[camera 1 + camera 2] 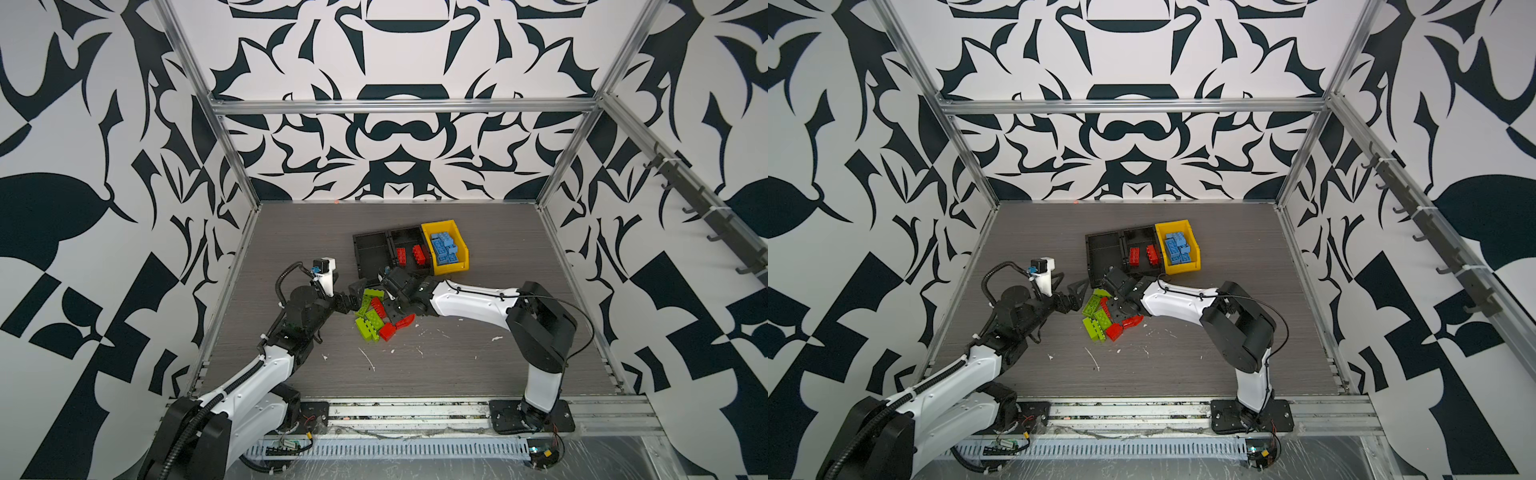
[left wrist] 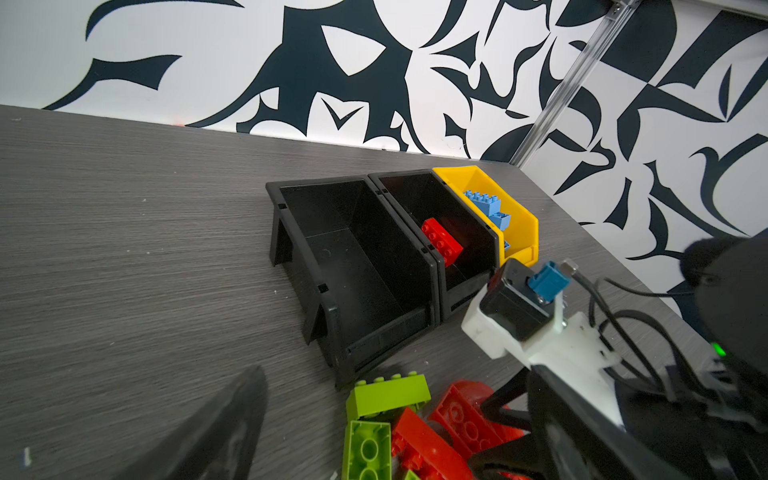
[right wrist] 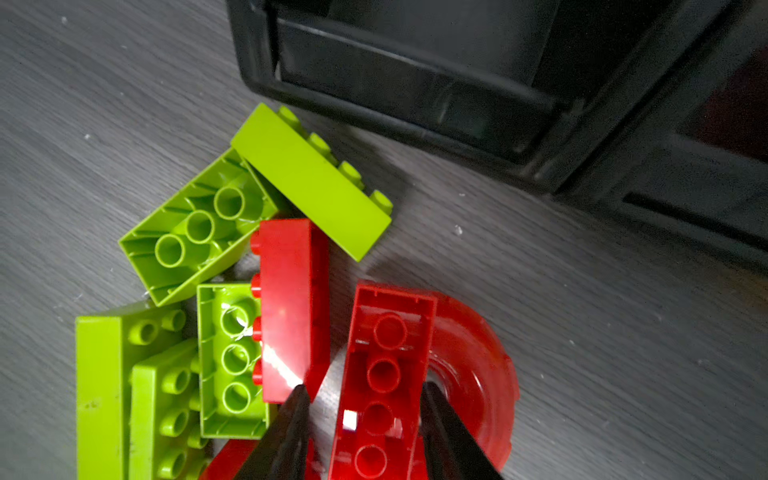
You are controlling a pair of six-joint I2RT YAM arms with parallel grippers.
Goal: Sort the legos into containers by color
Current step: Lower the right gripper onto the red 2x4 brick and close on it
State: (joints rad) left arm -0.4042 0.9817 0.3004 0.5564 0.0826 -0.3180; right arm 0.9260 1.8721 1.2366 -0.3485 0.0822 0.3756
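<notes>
Since the red brick point(image 3: 384, 374) that I want lies upside down in the pile, hollow side up, I have the right hand point(image 3: 365, 388) astride its long sides. This hand is partly open. One finger seems to touch the brick, and beside the other finger I see a strip of bench point(image 3: 582, 291). I judge therefore that it holds nothing yet, though the wrist view cuts the fingers off low down.

Close against this brick lies the red arch point(image 3: 478, 365), and on the other side a second red brick point(image 3: 291, 307) lies on its side. Around them are the green bricks point(image 3: 311, 178). The whole pile sits on the bench just in front of the bins.

The middle black bin point(image 2: 415, 195) has two red bricks point(image 1: 419, 254) in it, and the yellow bin point(image 1: 453, 268) has the blue bricks point(image 1: 444, 249). The outer black bin point(image 2: 332, 232) has nothing inside. The left hand point(image 1: 351, 298) hangs wide open and empty at the other side of the pile.

So the step in hand is the pick of a red piece. Next I must close firmly on the brick and lift it straight up, so that the arch does not come along. Then I carry it to the middle black bin.
</notes>
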